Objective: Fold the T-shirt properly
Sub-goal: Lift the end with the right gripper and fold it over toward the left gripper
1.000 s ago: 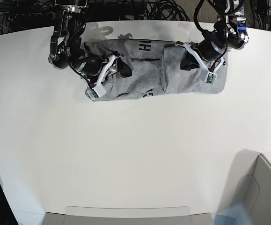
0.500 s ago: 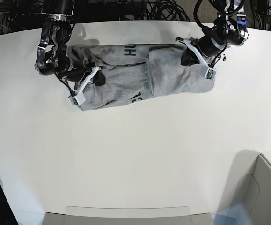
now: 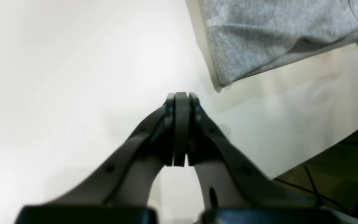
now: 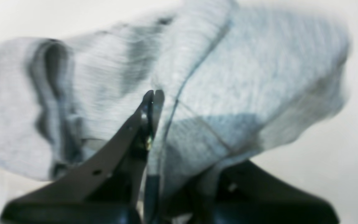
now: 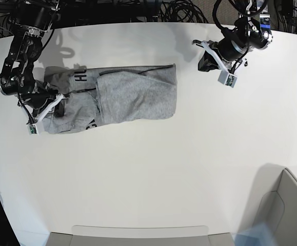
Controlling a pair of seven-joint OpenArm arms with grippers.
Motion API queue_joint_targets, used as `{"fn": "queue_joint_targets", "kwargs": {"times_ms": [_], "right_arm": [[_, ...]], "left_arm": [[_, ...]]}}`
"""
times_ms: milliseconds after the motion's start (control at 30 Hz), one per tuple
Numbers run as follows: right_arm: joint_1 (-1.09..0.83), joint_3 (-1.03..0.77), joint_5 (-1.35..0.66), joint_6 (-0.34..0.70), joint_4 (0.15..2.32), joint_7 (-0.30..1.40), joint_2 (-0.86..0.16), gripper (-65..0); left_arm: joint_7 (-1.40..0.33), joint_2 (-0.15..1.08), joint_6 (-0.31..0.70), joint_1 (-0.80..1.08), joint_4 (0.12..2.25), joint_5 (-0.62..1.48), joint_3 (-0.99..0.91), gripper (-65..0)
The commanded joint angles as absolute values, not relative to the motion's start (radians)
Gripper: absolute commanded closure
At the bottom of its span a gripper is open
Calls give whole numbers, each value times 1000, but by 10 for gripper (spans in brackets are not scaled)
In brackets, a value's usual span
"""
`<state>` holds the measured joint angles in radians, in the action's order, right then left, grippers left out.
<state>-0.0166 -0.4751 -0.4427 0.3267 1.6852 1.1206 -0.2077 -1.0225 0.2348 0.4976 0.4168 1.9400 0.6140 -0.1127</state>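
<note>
On the white table [image 5: 153, 169], toward its far left, the T-shirt [image 5: 133, 95] lies folded into a long band, lettering half hidden; crosswise folds remain, I'd say. Right gripper [image 5: 44, 114] pinches its end; left gripper [image 5: 217, 65], closed and empty, hangs apart.

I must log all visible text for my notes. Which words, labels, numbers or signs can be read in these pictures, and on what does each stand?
"HU": black block capitals on the T-shirt, by its upper left edge; the word is cut off by a fold.
More black lettering at the T-shirt's lower left fold: too hidden to read.
Nothing else bears readable text.
</note>
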Motion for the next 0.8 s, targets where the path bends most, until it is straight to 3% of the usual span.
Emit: {"fn": "queue_joint_targets", "kwargs": {"times_ms": [0, 100, 233, 500, 767], "right_arm": [[5, -446, -410, 298, 1747, 1098, -213, 0], [-1, -295, -252, 219, 1885, 1098, -188, 0], [-39, -90, -61, 196, 2012, 1099, -120, 0], [-64, 269, 315, 194, 2022, 1095, -2, 0], [-27, 401, 380, 193, 1929, 1093, 71, 0]], "left_arm": [[-1009, 242, 503, 420, 1960, 631, -120, 0], [-1009, 245, 503, 420, 1957, 628, -122, 0], [-1009, 245, 503, 420, 1957, 628, -173, 0], [-1010, 245, 504, 421, 1956, 628, -272, 0], [-1010, 245, 504, 421, 1954, 628, -291, 0]]}}
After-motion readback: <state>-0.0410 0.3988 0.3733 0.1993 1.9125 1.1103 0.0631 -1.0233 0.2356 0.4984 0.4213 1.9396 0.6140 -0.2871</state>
